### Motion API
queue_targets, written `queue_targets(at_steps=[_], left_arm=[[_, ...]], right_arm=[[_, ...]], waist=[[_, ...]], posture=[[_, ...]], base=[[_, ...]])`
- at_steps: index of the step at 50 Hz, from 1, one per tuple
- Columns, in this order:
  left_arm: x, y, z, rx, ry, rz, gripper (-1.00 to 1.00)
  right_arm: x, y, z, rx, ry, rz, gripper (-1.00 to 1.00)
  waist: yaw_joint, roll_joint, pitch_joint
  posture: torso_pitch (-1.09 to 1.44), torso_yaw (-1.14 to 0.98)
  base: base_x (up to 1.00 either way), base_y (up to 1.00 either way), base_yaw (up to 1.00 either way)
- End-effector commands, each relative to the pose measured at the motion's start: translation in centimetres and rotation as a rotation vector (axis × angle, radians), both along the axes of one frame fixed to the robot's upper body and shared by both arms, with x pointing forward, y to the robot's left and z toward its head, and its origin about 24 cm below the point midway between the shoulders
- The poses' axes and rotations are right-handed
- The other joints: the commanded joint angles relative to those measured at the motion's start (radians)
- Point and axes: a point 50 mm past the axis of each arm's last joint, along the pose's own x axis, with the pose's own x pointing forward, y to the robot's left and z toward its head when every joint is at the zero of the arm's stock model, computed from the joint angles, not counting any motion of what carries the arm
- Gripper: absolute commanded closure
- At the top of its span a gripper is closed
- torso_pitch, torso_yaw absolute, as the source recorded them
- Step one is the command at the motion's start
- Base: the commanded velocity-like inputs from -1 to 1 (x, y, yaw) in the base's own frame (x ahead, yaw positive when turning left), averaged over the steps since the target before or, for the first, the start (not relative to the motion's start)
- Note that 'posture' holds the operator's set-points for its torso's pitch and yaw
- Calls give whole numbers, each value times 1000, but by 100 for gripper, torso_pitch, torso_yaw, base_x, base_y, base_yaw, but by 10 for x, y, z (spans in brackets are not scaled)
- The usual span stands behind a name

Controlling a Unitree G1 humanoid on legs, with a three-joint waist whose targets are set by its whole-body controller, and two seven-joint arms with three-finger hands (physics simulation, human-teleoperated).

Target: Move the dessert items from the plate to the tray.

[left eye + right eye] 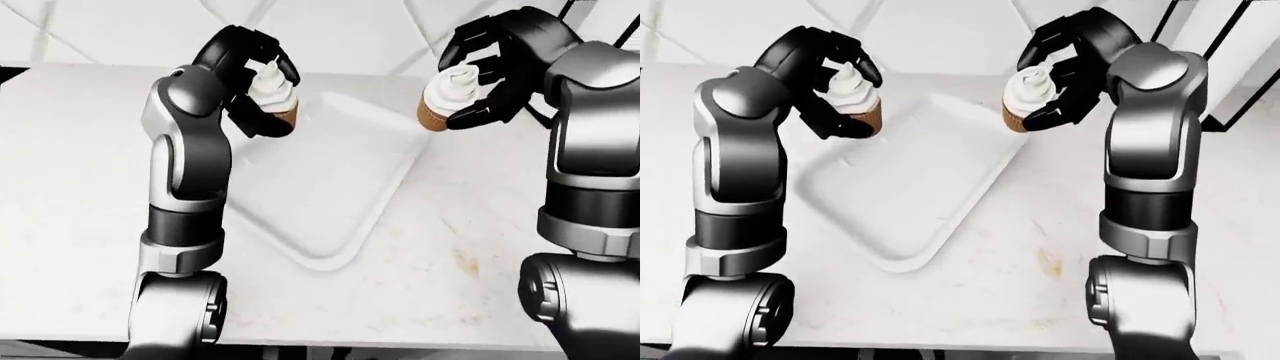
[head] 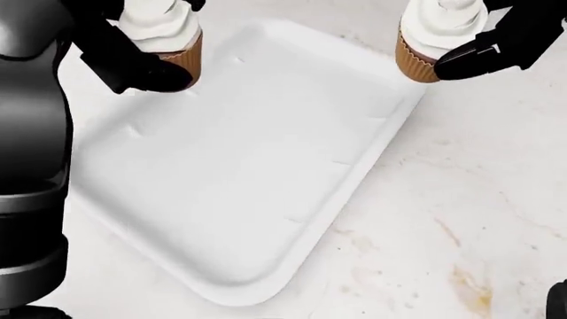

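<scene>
A white surface (image 2: 496,199) carries the empty tray (image 2: 257,173). The left robot hand (image 1: 243,71), arm bent upward, pinches a cupcake (image 1: 272,94) above the tray's upper-left part. The right robot hand (image 1: 490,71) grips another cupcake (image 1: 447,97) over the tray's upper-right corner.

Smooth matt white tray (image 2: 257,173) that looks like plastic, pale marble-look counter (image 2: 478,219) with faint brown veins and stains, two cupcakes (image 1: 272,94) with glossy white swirled frosting in ribbed brown paper-like cups, glossy black hands (image 1: 245,67), arms (image 1: 735,172) in satin grey metal-look shells
</scene>
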Motion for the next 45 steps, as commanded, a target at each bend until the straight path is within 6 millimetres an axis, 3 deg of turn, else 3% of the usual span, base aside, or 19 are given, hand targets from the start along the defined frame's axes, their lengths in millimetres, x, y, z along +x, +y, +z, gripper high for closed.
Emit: queue_targets(at_steps=[1, 3, 6, 7, 16, 30, 38, 40, 45], left_arm=[[-7, -7, 17, 22, -90, -24, 100], [-7, -10, 15, 26, -88, -30, 100], [-5, -11, 14, 31, -87, -27, 100], [-4, -10, 13, 32, -85, -26, 100], [3, -5, 4, 50, -79, 2, 100], [13, 1, -20, 65, -32, 32, 100], [11, -1, -28, 80, -19, 22, 65], [10, -1, -32, 86, -13, 20, 32], [12, 0, -36, 88, -6, 20, 21]], right_arm=[[-9, -3, 22, -15, -102, -16, 98], [-8, -2, 22, -14, -104, -14, 98], [-9, -2, 24, -12, -108, -11, 98], [-9, -1, 24, -12, -109, -11, 98], [-9, 3, 30, -14, -125, -1, 98], [-9, 4, 29, -15, -124, -1, 98], [-8, 4, 27, -15, -121, -2, 98], [-8, 4, 27, -16, -120, -3, 98], [-7, 4, 25, -16, -116, -5, 98]], waist=[[-5, 0, -34], [-3, -15, -27], [8, -61, -29], [6, -42, -26], [-24, -6, -41], [-28, -14, -54], [-25, -12, -55], [-24, -11, -55], [-25, -7, -57]], posture=[[0, 0], [0, 0], [0, 0], [0, 0], [0, 0], [0, 0], [0, 0], [0, 0], [0, 0]], base=[[0, 0, 0], [0, 0, 0], [0, 0, 0], [0, 0, 0], [0, 0, 0], [0, 0, 0], [0, 0, 0], [0, 0, 0], [0, 0, 0]])
